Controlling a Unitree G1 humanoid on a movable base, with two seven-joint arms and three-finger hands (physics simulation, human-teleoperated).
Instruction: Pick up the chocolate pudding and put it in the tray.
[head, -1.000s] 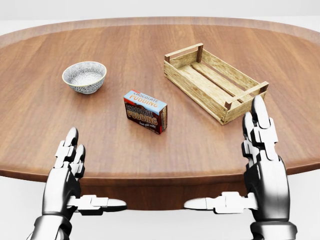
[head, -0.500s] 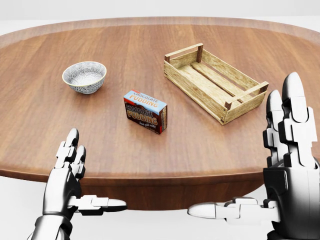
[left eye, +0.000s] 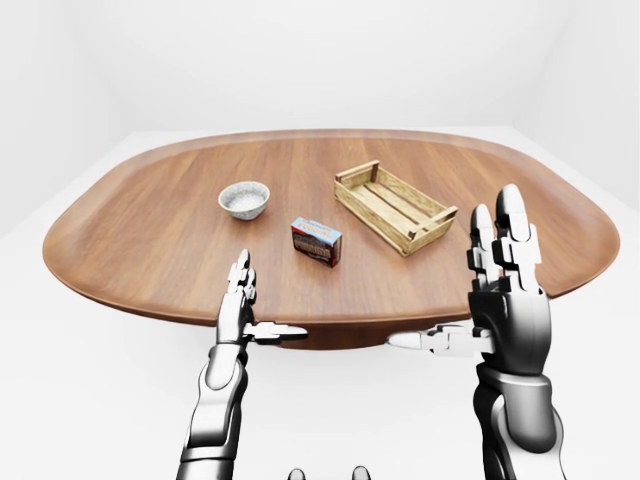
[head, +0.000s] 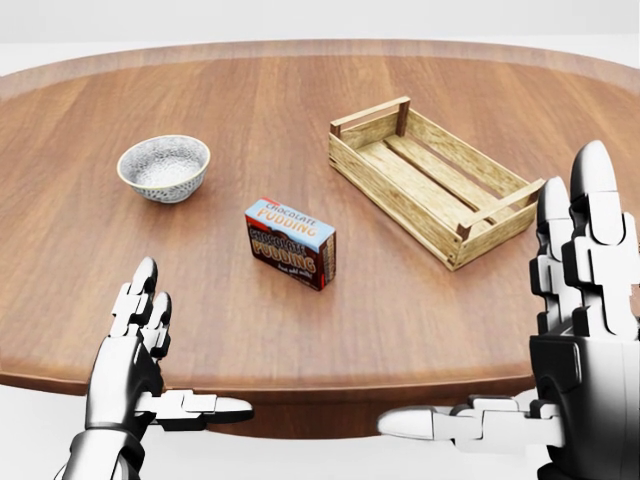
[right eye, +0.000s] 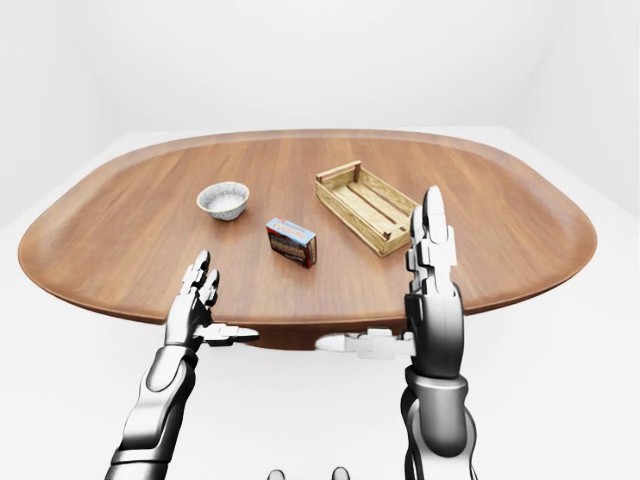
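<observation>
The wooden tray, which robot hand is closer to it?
Right. The right hand is raised just right of and below the tray; the left hand sits far lower-left, beyond the pudding box.

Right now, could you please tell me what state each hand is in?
Left hand: open, holding nothing.
Right hand: open, holding nothing.

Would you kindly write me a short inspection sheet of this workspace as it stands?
Surface: oval wooden table, top bare apart from three items.
Job's things: chocolate pudding box upright near the middle, untouched; wooden tray to its upper right, nothing inside.
Clutter: patterned bowl at left, apart from the box.
Grippers: left hand open, low at the table's near edge; right hand open, raised, holding nothing.
Cables: nothing seen.
Surroundings: plain white room.
</observation>
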